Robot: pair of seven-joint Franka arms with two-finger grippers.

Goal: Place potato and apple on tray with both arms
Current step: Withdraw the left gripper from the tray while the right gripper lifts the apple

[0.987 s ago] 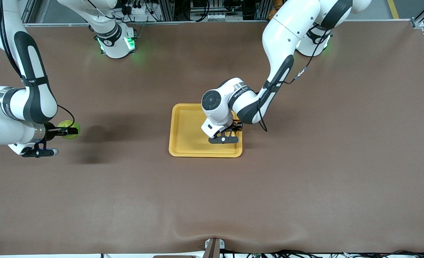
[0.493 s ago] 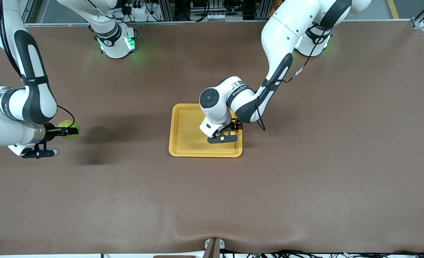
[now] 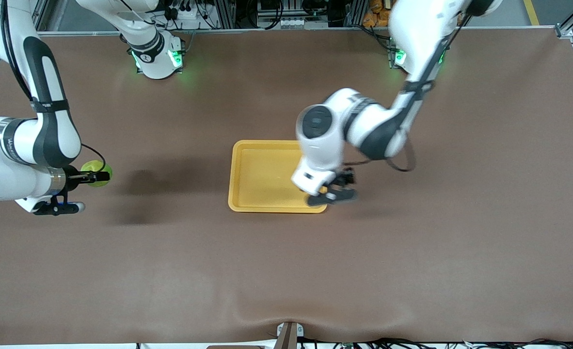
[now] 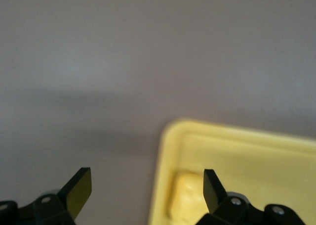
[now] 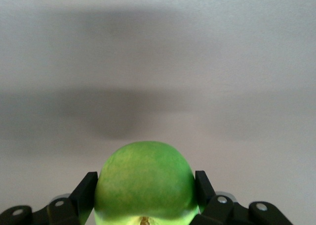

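Now the right end effector (image 3: 103, 177), clamped on the green apple (image 3: 95, 173) above the bench (image 3: 412, 252) at the right arm's end, should travel level toward the yellow tray (image 3: 257, 203). Over that tray's corner, the left end effector (image 4: 145, 188) hangs spread, the potato (image 4: 185, 201) lying below it in the tray.

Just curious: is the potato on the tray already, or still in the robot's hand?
On the tray. The potato lies inside its corner, and the left hand above it is open and empty.
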